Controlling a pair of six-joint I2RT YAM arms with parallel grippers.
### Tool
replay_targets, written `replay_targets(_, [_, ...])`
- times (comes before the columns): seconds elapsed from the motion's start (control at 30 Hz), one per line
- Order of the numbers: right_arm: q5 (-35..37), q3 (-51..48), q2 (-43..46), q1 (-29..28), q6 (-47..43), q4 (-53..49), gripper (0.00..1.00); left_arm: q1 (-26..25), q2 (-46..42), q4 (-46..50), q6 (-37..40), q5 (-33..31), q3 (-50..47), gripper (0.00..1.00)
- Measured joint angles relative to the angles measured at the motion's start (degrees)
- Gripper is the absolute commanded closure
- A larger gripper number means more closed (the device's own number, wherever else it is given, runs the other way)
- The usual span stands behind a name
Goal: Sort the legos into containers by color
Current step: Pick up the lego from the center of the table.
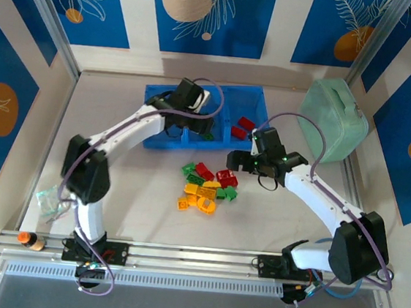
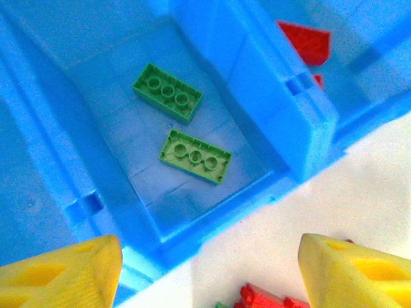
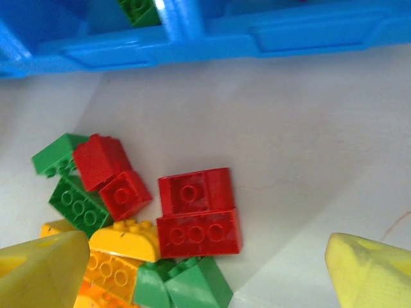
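Observation:
The blue tray lies at the back middle of the table. My left gripper hovers open over its middle compartment, where two green legos lie flat; nothing sits between the yellow fingers. Red legos rest in the right compartment. A loose pile of red, green and yellow-orange legos sits on the table in front of the tray. My right gripper hangs open just above the pile's right side, over a pair of red bricks.
A pale mint-green case leans at the back right. A crumpled clear bag and a small orange-capped bottle lie at the near left. Walls close in both sides of the table.

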State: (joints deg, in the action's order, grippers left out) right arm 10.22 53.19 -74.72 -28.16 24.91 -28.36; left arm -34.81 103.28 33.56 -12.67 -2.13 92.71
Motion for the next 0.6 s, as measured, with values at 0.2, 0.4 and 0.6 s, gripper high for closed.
replay_targets(0.2, [0.0, 5.7, -4.0, -6.2, -3.8, -1.2, 0.03, -0.2, -15.4, -7.9, -2.8, 0.6, -16.4, 0.26])
replay_targets(0.4, [0.0, 11.6, -11.3, -11.0, -6.6, -2.3, 0.07, -0.2, -25.4, -11.8, -6.0, 0.2, -30.9, 0.26])
replay_targets(0.6, [-0.2, 18.4, -18.8, -14.3, -8.4, -4.9, 0.06, -0.2, -35.9, -13.0, -9.5, -2.0, -42.4, 0.26])
